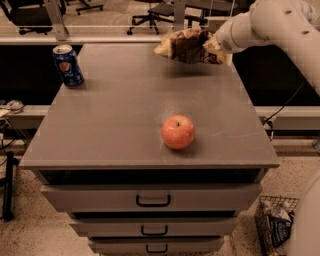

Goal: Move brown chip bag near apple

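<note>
Cam x1: high, in front of cabinet (120, 115), tilted down, facing rm rear; mid-range, whole top + drawers (200, 197) in frame. Gripper (213, 44) top-right, far edge, clamping brown chip bag (186, 46).

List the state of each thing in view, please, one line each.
brown chip bag: held off the table, far right corner.
gripper: shut on the bag's right end.
apple: resting on table, stem up.
soda can: standing upright.
drawers: shut.

Grey metal three-drawer cabinet (100, 197), office-type room
Pale speckled floor (40, 235), black rolling office chairs (150, 11) past the tabletop's far edge, wire mesh basket (261, 220) below the near right corner; gripper (216, 47) holds the brown chip bag (187, 46) over the far right corner.
</note>
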`<state>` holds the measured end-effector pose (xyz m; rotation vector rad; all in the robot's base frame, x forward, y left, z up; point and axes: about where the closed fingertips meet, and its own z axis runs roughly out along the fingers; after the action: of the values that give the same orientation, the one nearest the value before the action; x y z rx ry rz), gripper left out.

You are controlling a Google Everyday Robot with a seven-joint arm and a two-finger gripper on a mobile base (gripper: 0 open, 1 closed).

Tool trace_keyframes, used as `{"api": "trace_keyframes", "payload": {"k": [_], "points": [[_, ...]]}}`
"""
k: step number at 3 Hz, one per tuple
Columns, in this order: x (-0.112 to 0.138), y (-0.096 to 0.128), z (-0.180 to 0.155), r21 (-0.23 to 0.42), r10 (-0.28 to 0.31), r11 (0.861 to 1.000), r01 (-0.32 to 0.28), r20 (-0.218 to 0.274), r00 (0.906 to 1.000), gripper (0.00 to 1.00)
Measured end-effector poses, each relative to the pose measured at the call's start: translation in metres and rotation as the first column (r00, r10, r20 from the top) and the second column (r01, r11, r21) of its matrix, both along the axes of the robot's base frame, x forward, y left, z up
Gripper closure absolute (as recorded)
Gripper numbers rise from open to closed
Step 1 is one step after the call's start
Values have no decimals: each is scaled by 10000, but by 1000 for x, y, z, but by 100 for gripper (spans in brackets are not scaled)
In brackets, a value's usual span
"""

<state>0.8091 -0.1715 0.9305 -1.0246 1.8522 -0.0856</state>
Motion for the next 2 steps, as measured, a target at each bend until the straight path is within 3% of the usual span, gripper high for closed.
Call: {"api": "trace_keyframes", "payload": {"k": [1, 2], "points": [[-30, 2, 39, -189, 243, 9995, -233, 549, 9982, 100], [-30, 2, 39, -189, 245, 9995, -234, 549, 9982, 100]]}}
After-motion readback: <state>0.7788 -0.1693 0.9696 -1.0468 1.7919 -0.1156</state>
